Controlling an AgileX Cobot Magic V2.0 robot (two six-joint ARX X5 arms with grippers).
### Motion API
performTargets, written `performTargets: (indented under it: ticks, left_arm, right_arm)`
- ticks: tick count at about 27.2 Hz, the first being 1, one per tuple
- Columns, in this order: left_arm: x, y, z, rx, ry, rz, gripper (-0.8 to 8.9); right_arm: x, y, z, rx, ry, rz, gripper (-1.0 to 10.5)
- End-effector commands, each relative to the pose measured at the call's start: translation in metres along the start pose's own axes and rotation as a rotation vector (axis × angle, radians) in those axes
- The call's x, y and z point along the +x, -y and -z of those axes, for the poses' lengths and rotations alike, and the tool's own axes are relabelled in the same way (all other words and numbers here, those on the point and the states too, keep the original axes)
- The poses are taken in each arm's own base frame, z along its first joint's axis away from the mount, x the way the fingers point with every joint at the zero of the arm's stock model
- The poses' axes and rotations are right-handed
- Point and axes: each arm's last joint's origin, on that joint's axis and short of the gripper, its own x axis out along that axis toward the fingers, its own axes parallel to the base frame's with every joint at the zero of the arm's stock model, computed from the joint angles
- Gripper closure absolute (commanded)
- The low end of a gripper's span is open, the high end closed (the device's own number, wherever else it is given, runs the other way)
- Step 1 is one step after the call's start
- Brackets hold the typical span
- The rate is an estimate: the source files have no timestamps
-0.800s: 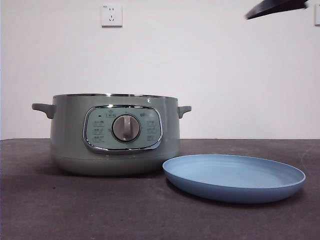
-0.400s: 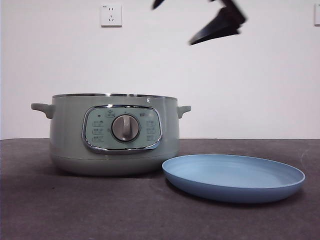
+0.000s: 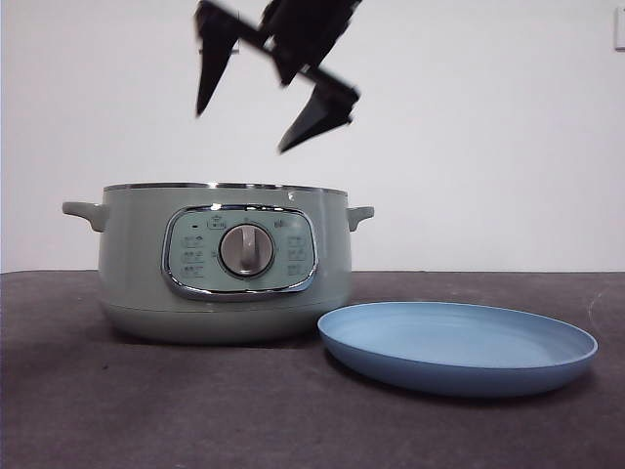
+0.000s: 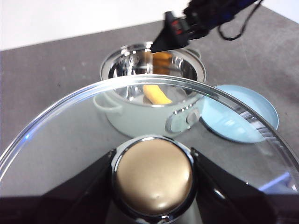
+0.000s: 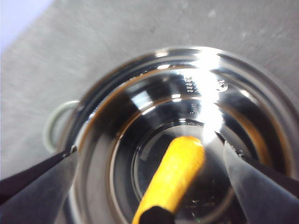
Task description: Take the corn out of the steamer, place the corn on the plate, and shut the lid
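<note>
The sage-green steamer [image 3: 225, 283] stands open at the table's left, and the light-blue plate [image 3: 457, 347] lies beside it on the right with nothing on it. My right gripper [image 3: 242, 131] hangs open above the steamer's rim. In the right wrist view its jaws [image 5: 149, 148] spread wide over the shiny bowl [image 5: 93, 107], where the yellow corn [image 5: 173, 177] lies on the bottom. The left wrist view shows my left gripper [image 4: 153, 172] shut on the knob [image 4: 154, 154] of the glass lid [image 4: 70, 135], held high off to the side. The corn [image 4: 156, 94] shows there too.
The dark grey table [image 3: 98, 410] runs up to a white wall behind. From the left wrist view the right arm [image 4: 205, 14] reaches over the steamer [image 4: 117, 60], with the plate [image 4: 233, 121] beside it.
The right gripper has come in from the upper right and moved left and down until it hangs over the steamer. Steamer and plate have not moved.
</note>
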Motion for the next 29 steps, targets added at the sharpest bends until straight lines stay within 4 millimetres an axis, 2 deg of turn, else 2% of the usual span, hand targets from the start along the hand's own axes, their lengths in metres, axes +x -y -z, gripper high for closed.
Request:
performTargets:
  ticks: [1, 4, 8, 18, 21, 23, 27, 28, 29]
  left_arm:
    - [-0.003, 0.0, -0.003, -0.007, 0.048, 0.006, 8.22]
    - [-0.003, 0.0, -0.003, -0.006, 0.048, 0.008, 8.22]
    - [-0.003, 0.0, -0.003, -0.004, 0.047, 0.009, 8.22]
    - [-0.003, 0.0, 0.001, -0.005, 0.011, 0.008, 8.22]
    - [-0.003, 0.0, 0.002, -0.005, 0.002, 0.008, 8.22]
    - [-0.003, 0.0, 0.002, -0.005, 0.002, 0.008, 8.22]
    - [-0.003, 0.0, 0.002, -0.005, 0.001, 0.009, 8.22]
    - [-0.003, 0.0, 0.002, -0.005, -0.004, 0.008, 8.22]
    - [-0.003, 0.0, 0.003, -0.005, -0.008, 0.008, 8.22]
  right_arm:
    - [0.028, -0.003, 0.008, -0.002, -0.041, 0.045, 3.1]
    - [0.052, -0.001, 0.021, -0.006, -0.09, 0.092, 3.1]
    - [0.071, 0.003, 0.031, -0.006, -0.116, 0.121, 3.2]
    - [0.099, 0.009, 0.047, -0.004, -0.169, 0.131, 3.2]
    - [0.101, 0.009, 0.049, -0.004, -0.176, 0.133, 3.2]
    - [0.101, 0.01, 0.05, -0.004, -0.184, 0.135, 3.9]
    - [0.109, 0.012, 0.057, 0.006, -0.224, 0.146, 3.9]
    - [0.112, 0.013, 0.06, 0.012, -0.233, 0.148, 4.3]
    - [0.114, 0.013, 0.061, 0.013, -0.238, 0.151, 5.0]
